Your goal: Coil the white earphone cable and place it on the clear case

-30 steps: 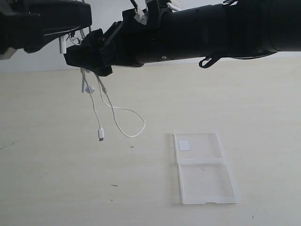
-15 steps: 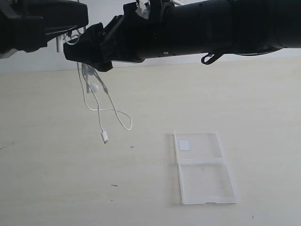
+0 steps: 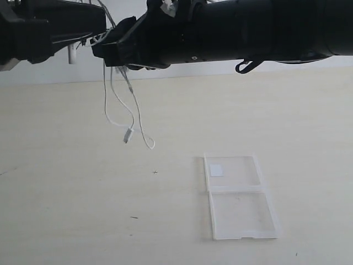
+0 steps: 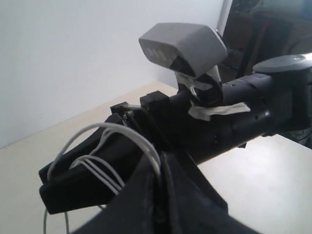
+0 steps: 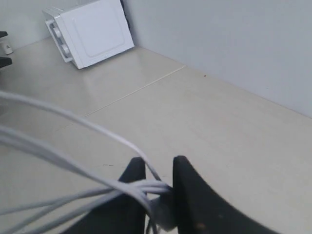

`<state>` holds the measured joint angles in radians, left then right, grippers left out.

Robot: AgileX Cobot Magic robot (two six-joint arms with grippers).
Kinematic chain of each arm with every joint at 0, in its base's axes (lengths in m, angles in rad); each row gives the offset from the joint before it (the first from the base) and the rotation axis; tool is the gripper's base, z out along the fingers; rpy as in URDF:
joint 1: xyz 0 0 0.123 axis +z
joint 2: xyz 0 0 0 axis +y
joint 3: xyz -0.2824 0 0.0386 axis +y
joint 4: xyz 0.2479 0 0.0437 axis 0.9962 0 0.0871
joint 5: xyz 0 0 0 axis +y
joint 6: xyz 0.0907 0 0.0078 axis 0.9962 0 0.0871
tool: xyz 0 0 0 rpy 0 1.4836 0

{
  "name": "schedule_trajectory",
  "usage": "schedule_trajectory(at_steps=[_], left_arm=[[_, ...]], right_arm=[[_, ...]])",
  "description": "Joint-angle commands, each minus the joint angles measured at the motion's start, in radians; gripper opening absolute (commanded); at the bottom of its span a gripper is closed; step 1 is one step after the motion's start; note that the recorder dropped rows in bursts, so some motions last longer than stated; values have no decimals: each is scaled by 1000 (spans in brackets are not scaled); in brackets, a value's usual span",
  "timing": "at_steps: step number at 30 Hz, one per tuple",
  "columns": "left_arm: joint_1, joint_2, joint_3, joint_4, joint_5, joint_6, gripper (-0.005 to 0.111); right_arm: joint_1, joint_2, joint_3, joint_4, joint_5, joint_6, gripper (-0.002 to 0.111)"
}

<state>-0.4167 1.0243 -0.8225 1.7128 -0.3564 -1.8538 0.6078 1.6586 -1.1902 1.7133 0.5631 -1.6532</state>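
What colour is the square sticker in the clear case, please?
White; the sticker in the clear case shows best in the exterior view.

In the exterior view the upper end of the thin white earphone cable (image 3: 128,134) disappears behind the black right gripper (image 3: 107,54), so no earbuds can be made out. In the right wrist view, strands leaving that gripper blur and run out of frame. The right gripper itself is an unfocused dark mass, cut off by the picture's edge.
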Motion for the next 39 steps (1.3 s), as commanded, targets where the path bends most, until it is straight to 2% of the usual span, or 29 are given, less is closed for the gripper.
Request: schedule_trajectory(at_steps=[1, 22, 30, 39], left_arm=[[-1, -2, -3, -19, -18, -11, 0], [-1, -2, -3, 32, -2, -16, 0], [-1, -2, -3, 27, -59, -18, 0], [-1, -2, -3, 10, -110, -15, 0]], right_arm=[[-3, -5, -3, 8, -38, -3, 0], [-3, -104, -3, -542, -114, 444, 0], [-3, -107, -3, -546, -81, 449, 0], [-3, -107, -3, -546, 79, 315, 0]])
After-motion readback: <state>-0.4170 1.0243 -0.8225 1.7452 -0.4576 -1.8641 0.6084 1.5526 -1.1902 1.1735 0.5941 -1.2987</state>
